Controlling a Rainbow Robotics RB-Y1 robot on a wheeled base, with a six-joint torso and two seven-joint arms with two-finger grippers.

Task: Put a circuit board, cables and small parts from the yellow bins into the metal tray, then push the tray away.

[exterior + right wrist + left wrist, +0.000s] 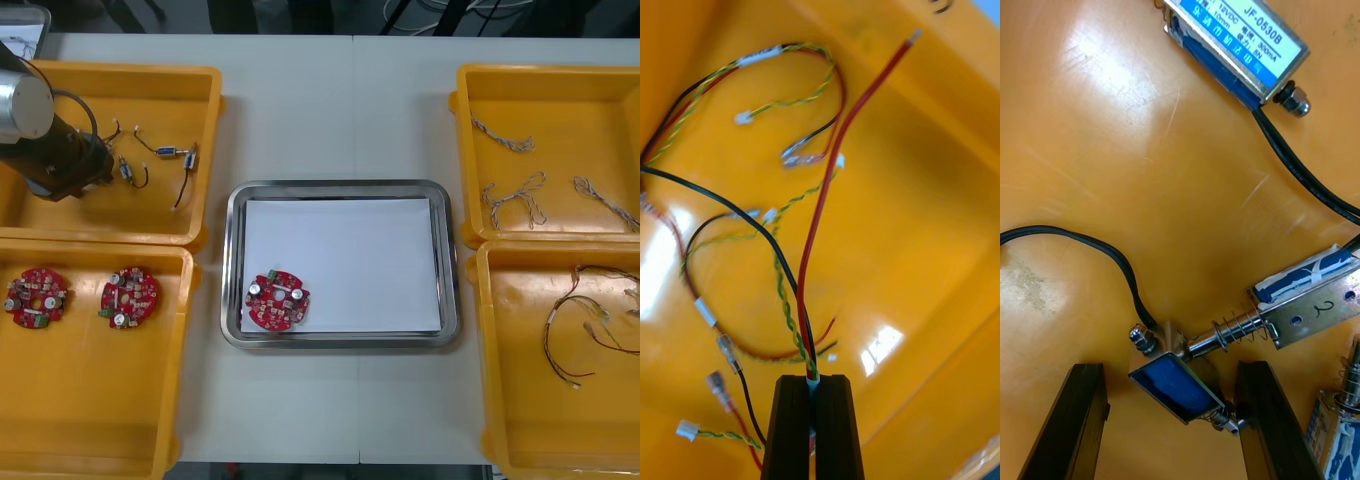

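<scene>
The light tabletop (330, 110) carries a shiny rectangular metal tray (340, 188) at mid-frame, with one round red circuit board (277, 301) in its lower-left corner. The tray lies down and to the right of the yellow plastic bin (150, 72) at upper left, where the left end effector (1172, 367) hangs. Its black fingers stand apart with a small blue-wrapped metal part (1176, 386) directly between them, its long axis slanted across the gap, so I judge closing would catch it at an angle. The right end effector (814, 382) is pinched together on a thin red and yellow cable (820, 202) inside the cable bin (925, 225).
</scene>
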